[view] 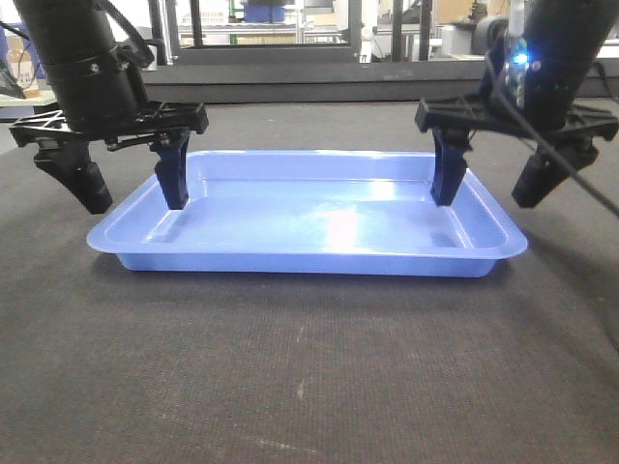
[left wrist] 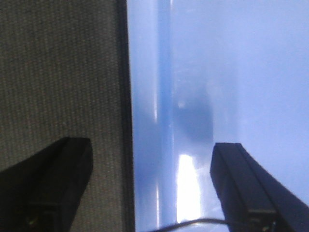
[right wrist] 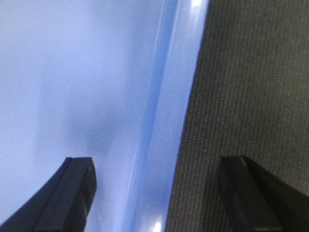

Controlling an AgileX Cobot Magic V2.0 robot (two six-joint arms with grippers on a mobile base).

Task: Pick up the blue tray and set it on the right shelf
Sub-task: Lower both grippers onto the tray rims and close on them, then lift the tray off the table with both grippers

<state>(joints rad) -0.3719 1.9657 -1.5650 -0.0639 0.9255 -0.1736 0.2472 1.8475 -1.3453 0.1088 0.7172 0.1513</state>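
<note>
Both short ends of the blue tray (view: 319, 217), lying flat on the dark mat (view: 290, 377), are straddled: the left gripper (view: 135, 198) at the left end, the right gripper (view: 489, 193) at the right. Each is spread apart, one finger inside the wall and one outside, probably so the rims can be pinched for a level lift. Each rim's place between the fingers is shown closest in the wrist views; the whole tray only in the front view

A lab or workshop (which, unclear): metal framing (view: 290, 50) behind a dark cloth-covered bench (view: 290, 387)
</note>
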